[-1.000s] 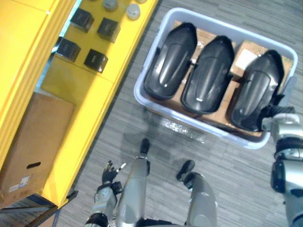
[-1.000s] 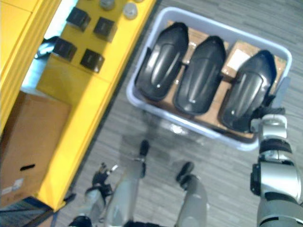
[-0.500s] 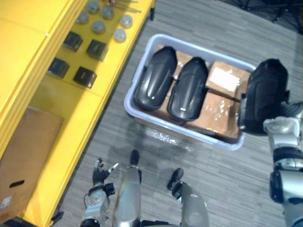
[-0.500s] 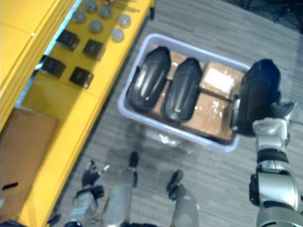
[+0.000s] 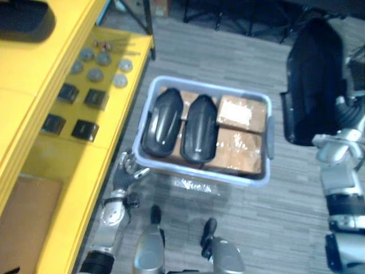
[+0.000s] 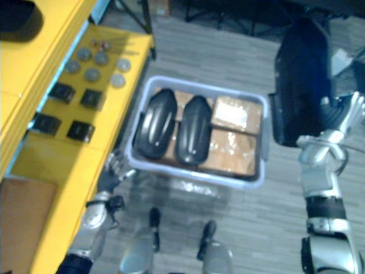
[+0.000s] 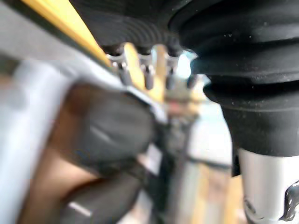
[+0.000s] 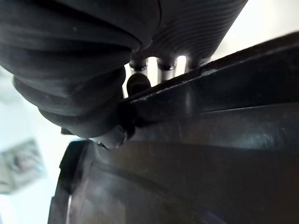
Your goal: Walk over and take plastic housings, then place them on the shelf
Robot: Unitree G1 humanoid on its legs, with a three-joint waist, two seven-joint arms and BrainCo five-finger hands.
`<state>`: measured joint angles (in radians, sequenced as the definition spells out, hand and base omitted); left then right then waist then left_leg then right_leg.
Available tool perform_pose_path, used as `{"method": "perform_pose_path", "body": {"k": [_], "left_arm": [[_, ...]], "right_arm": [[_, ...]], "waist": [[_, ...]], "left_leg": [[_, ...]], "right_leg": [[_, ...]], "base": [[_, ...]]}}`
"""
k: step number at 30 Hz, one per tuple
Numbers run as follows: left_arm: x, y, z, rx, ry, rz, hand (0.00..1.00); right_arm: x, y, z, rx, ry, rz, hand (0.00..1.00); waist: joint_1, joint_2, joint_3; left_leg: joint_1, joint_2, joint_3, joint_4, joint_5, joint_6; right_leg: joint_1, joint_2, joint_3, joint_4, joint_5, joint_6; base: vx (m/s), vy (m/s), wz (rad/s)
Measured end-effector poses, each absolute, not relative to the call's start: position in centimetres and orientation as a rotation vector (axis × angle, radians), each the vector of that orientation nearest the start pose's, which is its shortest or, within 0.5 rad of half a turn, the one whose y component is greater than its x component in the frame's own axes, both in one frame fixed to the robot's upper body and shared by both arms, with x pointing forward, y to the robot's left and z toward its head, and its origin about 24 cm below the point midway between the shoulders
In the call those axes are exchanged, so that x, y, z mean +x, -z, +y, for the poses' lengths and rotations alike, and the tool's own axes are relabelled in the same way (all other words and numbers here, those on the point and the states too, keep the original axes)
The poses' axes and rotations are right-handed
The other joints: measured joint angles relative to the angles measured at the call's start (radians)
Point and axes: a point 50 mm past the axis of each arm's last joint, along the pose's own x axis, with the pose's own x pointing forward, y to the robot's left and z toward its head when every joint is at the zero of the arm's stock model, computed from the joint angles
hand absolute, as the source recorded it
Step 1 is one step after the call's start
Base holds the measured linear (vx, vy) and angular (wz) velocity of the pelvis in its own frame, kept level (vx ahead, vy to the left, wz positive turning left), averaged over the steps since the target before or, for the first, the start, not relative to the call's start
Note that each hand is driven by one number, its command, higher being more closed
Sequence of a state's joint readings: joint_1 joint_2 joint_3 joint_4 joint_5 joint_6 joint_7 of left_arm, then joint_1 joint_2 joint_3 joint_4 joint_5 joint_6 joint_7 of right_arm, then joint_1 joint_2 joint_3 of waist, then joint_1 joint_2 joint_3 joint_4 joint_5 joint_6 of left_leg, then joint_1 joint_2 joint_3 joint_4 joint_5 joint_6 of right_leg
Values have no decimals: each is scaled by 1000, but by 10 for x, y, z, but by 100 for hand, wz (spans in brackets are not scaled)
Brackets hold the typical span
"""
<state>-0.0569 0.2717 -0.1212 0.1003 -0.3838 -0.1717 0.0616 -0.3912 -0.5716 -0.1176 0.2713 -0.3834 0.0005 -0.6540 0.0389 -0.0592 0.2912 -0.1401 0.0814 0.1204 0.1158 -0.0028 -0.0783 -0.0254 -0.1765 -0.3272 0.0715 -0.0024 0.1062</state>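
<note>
Yellow shelf [image 5: 34, 114] at left. The left hand [image 5: 124, 174] hangs empty, fingers loose & apart, just beside the blue-grey bin [image 5: 270, 137], where two black housings [image 5: 162, 123] lie on cardboard boxes [image 5: 242, 114]. At right, the right hand [image 6: 336, 123] pinches the rim of a third housing [image 5: 313, 74], held up clear of the bin. Shell looks stiff, light, glossy, prob. slippery. Rim edge w/ thumb opposite seems the surest hold.

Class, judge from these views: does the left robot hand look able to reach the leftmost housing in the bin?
Probably yes. The left robot hand hangs open by the bin rim, and the leftmost housing lies uncovered just beyond it.
</note>
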Motion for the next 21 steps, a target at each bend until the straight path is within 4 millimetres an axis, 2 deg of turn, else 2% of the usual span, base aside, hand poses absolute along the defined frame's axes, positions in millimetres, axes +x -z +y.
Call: {"method": "perform_pose_path", "body": {"k": [2, 6, 8, 12, 16, 21], "left_arm": [[272, -65, 162, -193, 141, -106, 0], [281, -69, 133, -336, 305, -36, 0], [283, -70, 110, -451, 394, 16, 0], [289, -68, 88, -493, 462, 68, 0], [294, -59, 87, -467, 416, 123, 0], [295, -46, 92, -443, 359, 174, 0]], "right_arm": [[299, -159, -275, -837, 755, -483, 100], [299, -159, -243, -810, 647, -603, 100], [296, -160, -224, -796, 563, -693, 100], [292, -157, -196, -783, 443, -787, 100], [287, -149, -184, -762, 370, -821, 100], [283, -143, -178, -724, 346, -827, 100]], "waist": [[-18, 5, -37], [-35, 10, -83], [-43, 16, -119], [-56, 18, -135], [-60, 25, -157], [-61, 23, -161]], "left_leg": [[35, -3, 5, -24, 0, 0], [81, -6, 30, -56, 0, 0], [89, -9, 42, -76, 6, -2], [125, -13, 52, -114, 26, -2], [158, -19, 55, -192, 72, -1], [164, -24, 56, -197, 80, 2]], "right_leg": [[32, 2, 1, -27, 10, 2], [61, 2, 14, -55, 19, 4], [63, 4, 27, -80, 39, 4], [79, 4, 32, -90, 45, 4], [78, 6, 31, -100, 45, 4], [82, 7, 33, -103, 54, 6]], "base": [[69, 1, -12], [26, 7, -18], [-11, 20, -15], [-33, 8, -9], [-61, -10, -1], [-32, 2, -1]]}}
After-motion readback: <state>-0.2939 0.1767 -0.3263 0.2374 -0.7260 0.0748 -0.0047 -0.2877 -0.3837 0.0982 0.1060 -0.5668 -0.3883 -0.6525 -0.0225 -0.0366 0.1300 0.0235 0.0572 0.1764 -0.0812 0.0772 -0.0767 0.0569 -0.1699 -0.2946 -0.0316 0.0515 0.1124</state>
